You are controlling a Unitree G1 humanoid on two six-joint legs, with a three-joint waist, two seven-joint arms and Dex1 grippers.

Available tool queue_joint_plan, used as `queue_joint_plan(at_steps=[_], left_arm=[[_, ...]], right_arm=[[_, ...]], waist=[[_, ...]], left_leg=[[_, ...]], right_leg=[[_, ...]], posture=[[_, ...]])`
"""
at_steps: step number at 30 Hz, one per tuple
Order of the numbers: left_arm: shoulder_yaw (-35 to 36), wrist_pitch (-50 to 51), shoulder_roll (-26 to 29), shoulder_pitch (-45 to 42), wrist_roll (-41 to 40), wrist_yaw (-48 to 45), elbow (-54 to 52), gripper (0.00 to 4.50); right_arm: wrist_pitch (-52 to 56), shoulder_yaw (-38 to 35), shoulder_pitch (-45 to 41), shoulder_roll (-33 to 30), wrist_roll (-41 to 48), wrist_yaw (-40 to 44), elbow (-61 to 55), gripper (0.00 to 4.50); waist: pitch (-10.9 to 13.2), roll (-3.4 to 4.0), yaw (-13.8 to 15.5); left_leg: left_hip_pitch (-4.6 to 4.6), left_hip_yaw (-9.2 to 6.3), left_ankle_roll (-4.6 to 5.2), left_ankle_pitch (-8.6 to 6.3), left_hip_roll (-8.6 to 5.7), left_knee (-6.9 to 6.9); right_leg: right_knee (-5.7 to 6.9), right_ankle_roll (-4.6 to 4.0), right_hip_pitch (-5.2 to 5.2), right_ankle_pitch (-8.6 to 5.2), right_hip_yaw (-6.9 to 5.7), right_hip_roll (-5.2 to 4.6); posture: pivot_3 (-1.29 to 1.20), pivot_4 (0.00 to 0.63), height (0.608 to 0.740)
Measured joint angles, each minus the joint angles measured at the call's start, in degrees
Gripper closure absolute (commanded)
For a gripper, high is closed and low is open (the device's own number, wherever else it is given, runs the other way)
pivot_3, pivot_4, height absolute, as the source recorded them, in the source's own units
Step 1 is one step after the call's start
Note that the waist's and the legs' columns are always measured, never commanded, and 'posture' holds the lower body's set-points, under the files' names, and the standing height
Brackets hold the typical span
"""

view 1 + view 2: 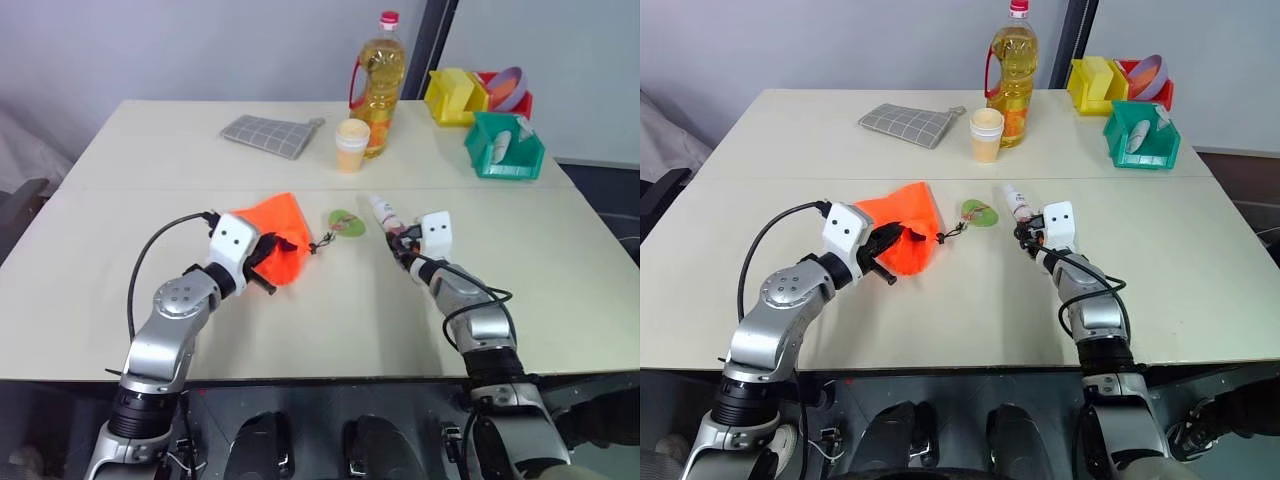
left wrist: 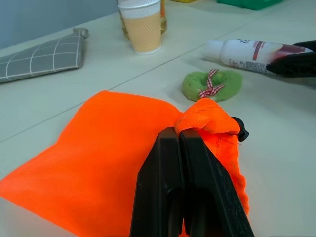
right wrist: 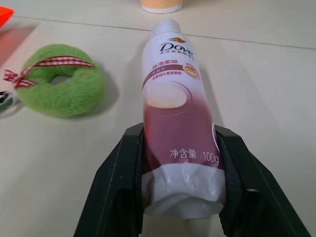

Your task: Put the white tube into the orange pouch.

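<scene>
On the table (image 1: 560,300) our left gripper (image 1: 268,262) is pinched shut on the mouth of the pouch (image 1: 280,232), which lies well to the left of the tube (image 3: 174,111). Our right gripper (image 3: 180,173) has its jaws against both sides of the tube's rounded base. The tube lies flat, its long axis running away from the jaws, cap toward the cup (image 1: 352,144).

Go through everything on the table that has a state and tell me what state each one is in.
Pouch: lifted at its bunched mouth, clamped by the left tool.
Tube: lying flat on the table, cap on, rounded base between the right tool's fingers.
Green tag: lying flat, on its cord.
Oil bottle: upright, capped.
Cups: upright, stacked.
Cloth: lying flat.
</scene>
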Motion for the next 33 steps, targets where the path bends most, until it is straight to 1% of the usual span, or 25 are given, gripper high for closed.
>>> queue_joint_plan(at_steps=[5,8,11,12,14,15,17,20,24,29,33], left_arm=[[-0.09,0.05,-0.24,-0.62,-0.6,0.34,0.14,4.5],[-0.05,0.16,-0.66,-0.97,-0.94,0.64,0.36,4.5],[0.06,0.37,-1.32,-1.62,-1.87,0.78,0.72,4.5],[0.12,0.51,-1.57,-1.97,-2.13,0.81,0.73,4.5],[0.25,1.15,-1.99,-2.32,-3.04,0.93,0.76,4.5],[0.27,1.45,-2.16,-2.36,-3.38,0.94,0.74,4.5],[0.26,1.86,-2.15,-2.36,-3.91,0.95,0.74,4.5],[0.2,2.53,-2.14,-2.34,-4.39,0.89,0.66,4.5],[0.2,2.61,-2.03,-2.31,-4.45,0.84,0.57,4.5],[0.2,2.73,-1.87,-2.07,-5.15,0.82,-0.35,4.5],[0.22,3.71,-1.57,-1.48,-5.79,0.81,-1.66,4.5]], right_arm=[[0.17,0.15,2.84,-1.0,0.03,1.81,-5.69,3.09],[1.5,0.71,7.12,-3.98,1.35,6.21,-14.17,3.09],[4.76,1.66,14.13,-8.14,6.48,13.36,-26.34,3.09],[6.67,1.82,16.58,-9.49,9.11,15.57,-30.64,3.09],[10.33,2.46,20.02,-12.08,13.26,19.05,-37.44,3.09],[13.02,3.44,21.99,-14.9,15.45,21.15,-41.99,3.09],[16.05,5.07,22.78,-16.53,17.26,22.51,-45.74,3.09],[19.3,8.14,21.26,-16.09,17.77,21.53,-47.22,3.09],[20.86,11.41,18.0,-14.64,15.87,19.06,-46.65,3.09],[22.6,14.58,14.2,-8.64,13.4,14.29,-41.17,3.09],[23.54,15.09,11.69,-3.73,12.31,10.22,-37.91,3.09]], waist=[[0.01,0.01,0.07],[0.01,0.01,0.17],[0.01,0.01,0.17],[0.01,0.01,0.18],[0.01,0.02,0.14],[0.01,0.0,0.09],[0.02,-0.02,-0.11],[0.02,-0.02,0.07],[0.02,-0.02,0.38],[0.01,-0.03,0.26],[0.01,-0.03,0.15]], left_leg=[[0.0,0.0,0.0,0.0,0.0,-0.01],[-0.01,0.0,0.0,-0.01,0.0,-0.05],[0.0,-0.03,0.01,-0.02,0.0,-0.08],[0.0,-0.05,0.22,-0.14,0.0,-0.09],[0.0,-0.06,0.34,-0.22,0.0,-0.09],[0.01,-0.07,0.36,-0.23,0.01,-0.07],[0.02,-0.08,0.36,-0.23,0.02,-0.06],[0.03,-0.1,0.34,-0.23,0.02,0.0],[-0.03,-0.1,0.39,-0.26,0.0,0.0],[-0.09,-0.09,0.41,-0.25,0.0,-0.01],[-0.11,-0.07,0.41,-0.25,0.0,0.0]], right_leg=[[0.0,0.0,-0.01,0.0,0.0,-0.01],[-0.02,0.01,-0.01,-0.01,0.0,-0.03],[-0.03,0.02,-0.01,-0.02,0.0,-0.03],[-0.03,0.02,-0.01,-0.02,0.0,-0.03],[-0.03,0.02,0.0,-0.02,0.0,-0.04],[-0.03,0.01,0.01,-0.03,0.0,-0.04],[-0.03,-0.02,0.0,-0.02,0.0,-0.03],[-0.03,-0.22,0.01,-0.11,0.0,-0.04],[-0.11,-0.25,0.0,-0.12,-0.01,-0.07],[-0.11,-0.19,-0.06,-0.1,-0.01,-0.06],[-0.1,-0.05,-0.07,-0.02,-0.02,-0.05]], posture=[[0.0,0.15,0.74],[0.0,0.15,0.74],[0.0,0.15,0.74],[0.0,0.15,0.74],[0.0,0.15,0.74],[0.0,0.15,0.74],[0.0,0.15,0.74],[0.0,0.15,0.74],[0.0,0.15,0.74],[0.0,0.15,0.74],[0.0,0.15,0.74]])
